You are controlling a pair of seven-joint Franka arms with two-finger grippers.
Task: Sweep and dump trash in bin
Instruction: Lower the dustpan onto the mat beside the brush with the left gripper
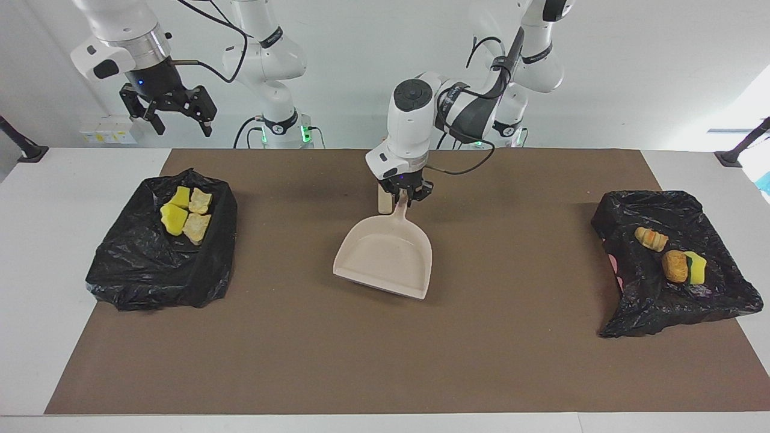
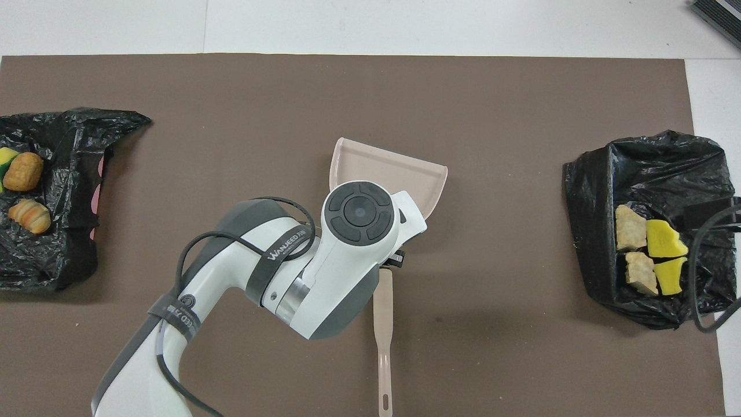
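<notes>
My left gripper [image 1: 404, 198] is shut on the handle of the beige dustpan [image 1: 385, 258], which it holds low over the middle of the mat, pan empty, mouth pointing away from the robots. In the overhead view the wrist hides the fingers and part of the dustpan [image 2: 385, 174]. Trash lies in two black-bag-lined bins. Yellow sponge pieces and bread chunks [image 1: 183, 213] are in the bin [image 1: 159, 270] at the right arm's end. A croissant, a bread chunk and a sponge [image 1: 675, 264] are in the bin [image 1: 674, 307] at the left arm's end. My right gripper [image 1: 174, 117] waits open, raised by its bin.
A beige brush [image 2: 382, 324] lies on the brown mat nearer to the robots than the dustpan, handle toward the robots, its head under my left wrist. In the facing view only a bit of the brush [image 1: 383, 203] shows beside the gripper.
</notes>
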